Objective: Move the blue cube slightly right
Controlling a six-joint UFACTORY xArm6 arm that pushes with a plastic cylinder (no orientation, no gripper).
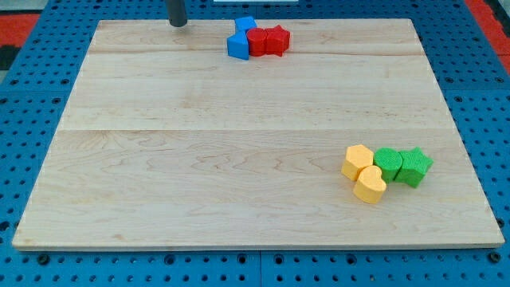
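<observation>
The blue cube (246, 25) sits near the board's top edge, just above and behind a second blue block (237, 45). Two red blocks, a rounder one (256, 41) and a star-like one (276, 40), touch them on the view's right. My tip (177, 22) stands at the board's top edge, well to the view's left of the blue cube and apart from it.
Two yellow blocks, one (358, 161) and another (370, 184), and two green blocks, one (390, 163) and another (414, 167), cluster at the lower right. The wooden board (199, 159) lies on a blue pegboard (16, 119).
</observation>
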